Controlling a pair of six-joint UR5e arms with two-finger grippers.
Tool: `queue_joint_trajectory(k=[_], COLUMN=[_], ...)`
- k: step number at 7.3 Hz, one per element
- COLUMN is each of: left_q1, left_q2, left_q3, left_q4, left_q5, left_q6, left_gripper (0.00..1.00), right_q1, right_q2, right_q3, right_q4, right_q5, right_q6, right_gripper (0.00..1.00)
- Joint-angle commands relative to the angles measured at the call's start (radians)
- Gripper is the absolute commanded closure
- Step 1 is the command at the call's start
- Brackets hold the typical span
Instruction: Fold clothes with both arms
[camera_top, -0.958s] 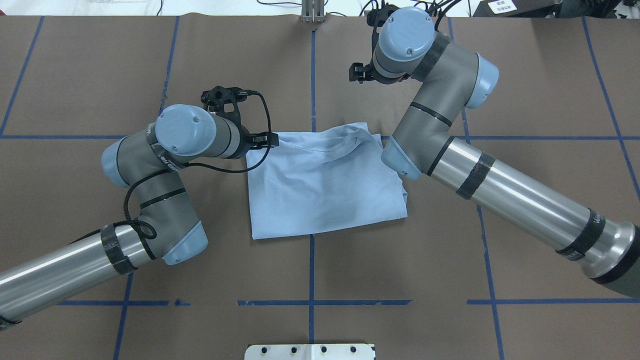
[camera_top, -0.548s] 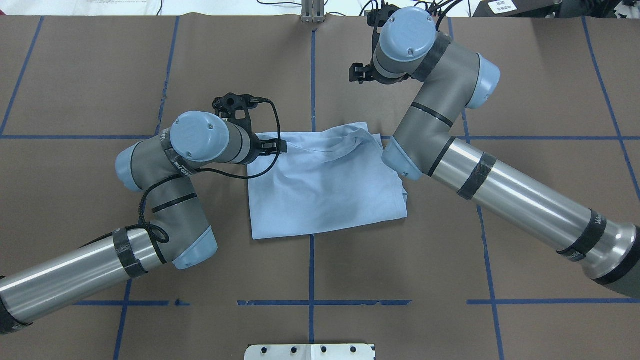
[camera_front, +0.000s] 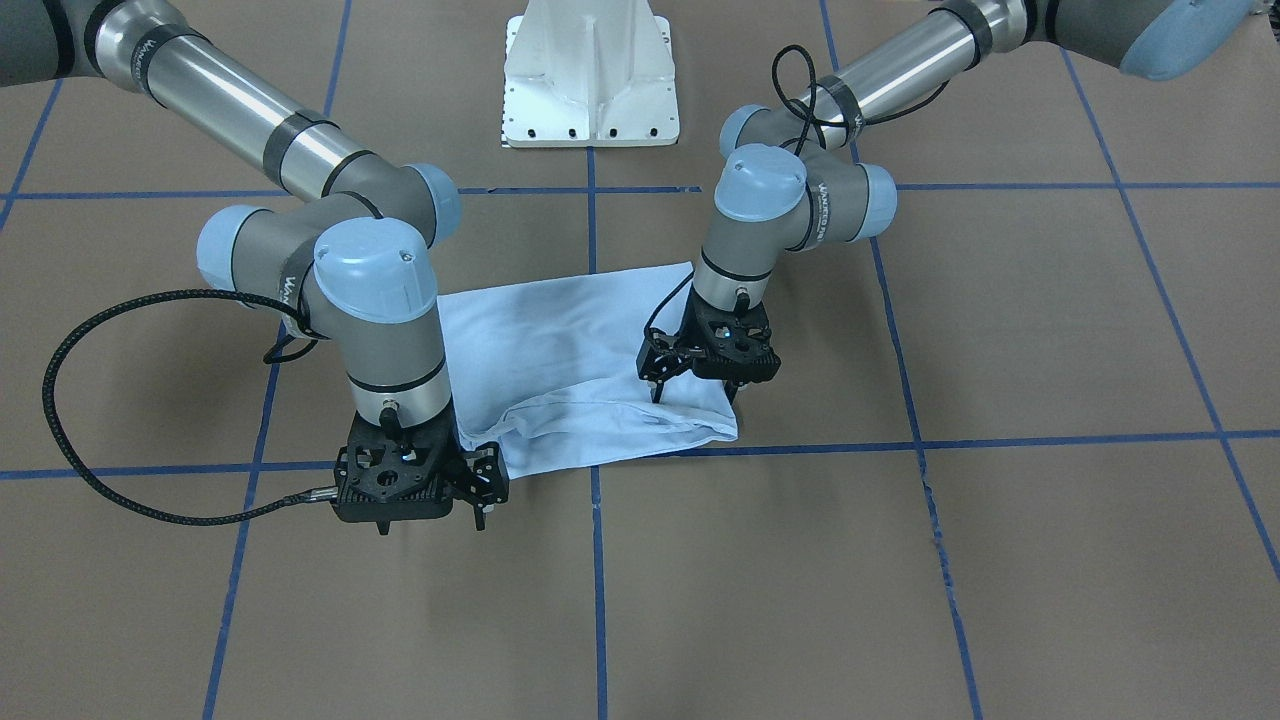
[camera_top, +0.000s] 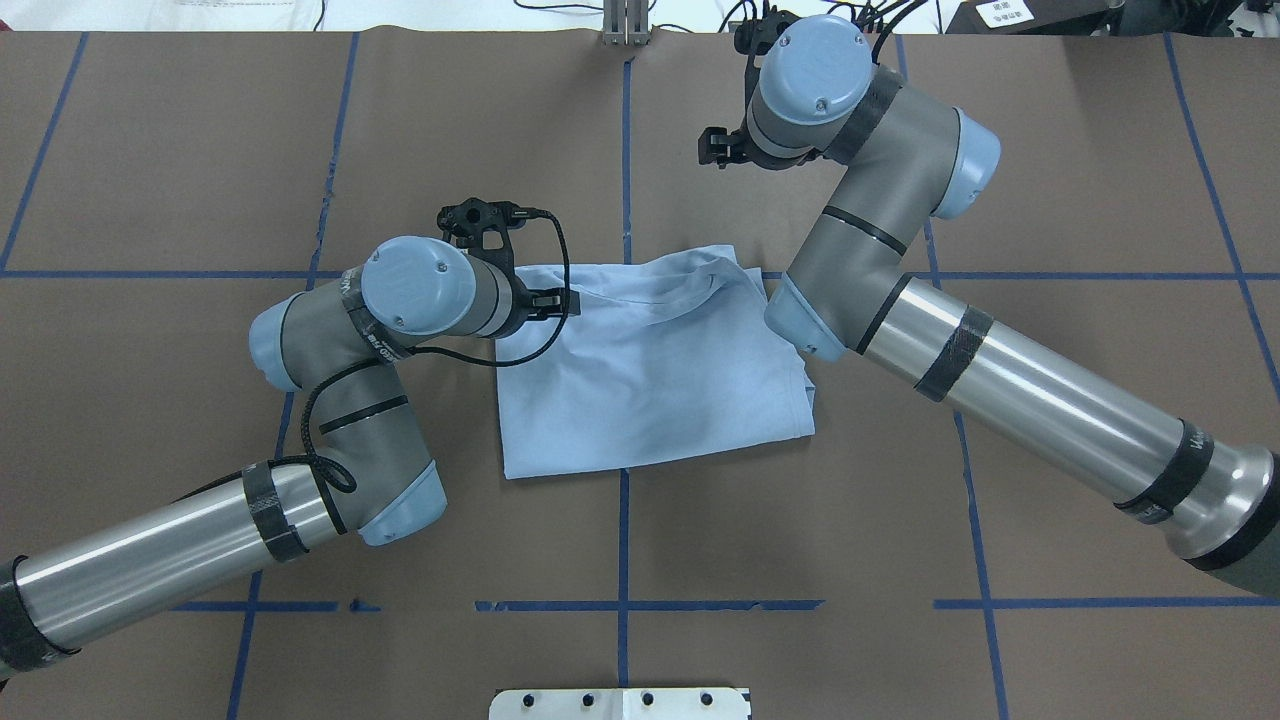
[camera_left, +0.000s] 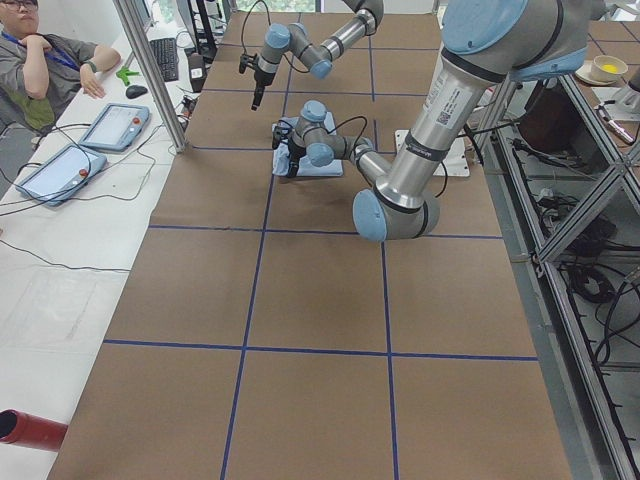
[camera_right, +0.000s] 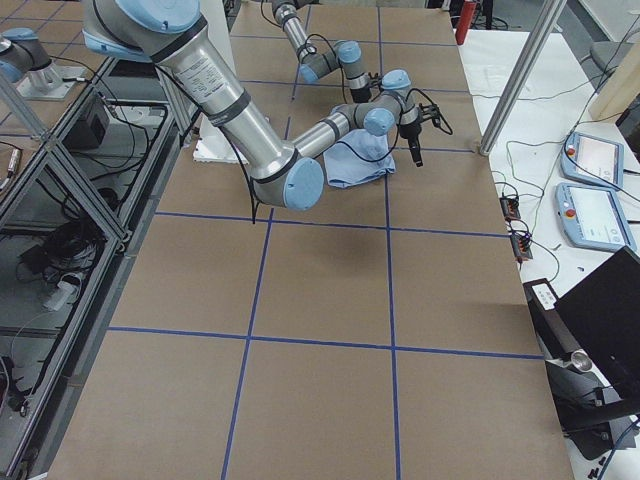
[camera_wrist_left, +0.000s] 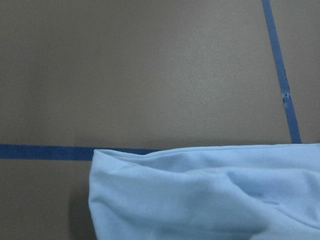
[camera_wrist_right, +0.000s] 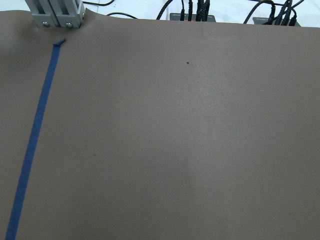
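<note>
One shirt (camera_top: 650, 380) is lying folded into a rough rectangle on the brown table (camera_top: 150, 150), with its nearest hem flat and nothing touching it. Above the shirt's far left corner, the left gripper (camera_front: 700, 385) is hovering with its fingers spread and empty, probably lining up to pinch that loose corner. Beyond the shirt's far edge, the right gripper (camera_front: 430, 500) is hanging high, apparently open and holding nothing, likely leaving room for the left side.

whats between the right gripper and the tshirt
Nothing: only bare brown table cover separates the right gripper from the light blue T-shirt, seen in the overhead view.
</note>
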Motion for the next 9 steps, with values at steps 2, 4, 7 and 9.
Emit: queue_joint_trajectory(k=[2, 4, 7, 9], left_q1=[-0.062, -0.112, -0.183, -0.183], left_q2=[-0.012, -0.012, 0.015, 0.017], left_q3=[0.052, 0.07, -0.046, -0.046], left_q4=[0.001, 0.021, 0.007, 0.005], left_q5=[0.031, 0.019, -0.144, -0.144], left_q6=[0.011, 0.075, 0.155, 0.152], left_gripper=[0.0, 0.0, 0.0, 0.0], right_q1=[0.0, -0.026, -0.135, -0.184], right_q2=[-0.003, -0.008, -0.003, -0.026], right_q3=[0.008, 0.041, 0.072, 0.063], right_q4=[0.001, -0.002, -0.013, -0.013], right_q5=[0.0, -0.002, -0.059, -0.124], right_q6=[0.005, 0.027, 0.277, 0.284], right_gripper=[0.0, 0.0, 0.14, 0.27])
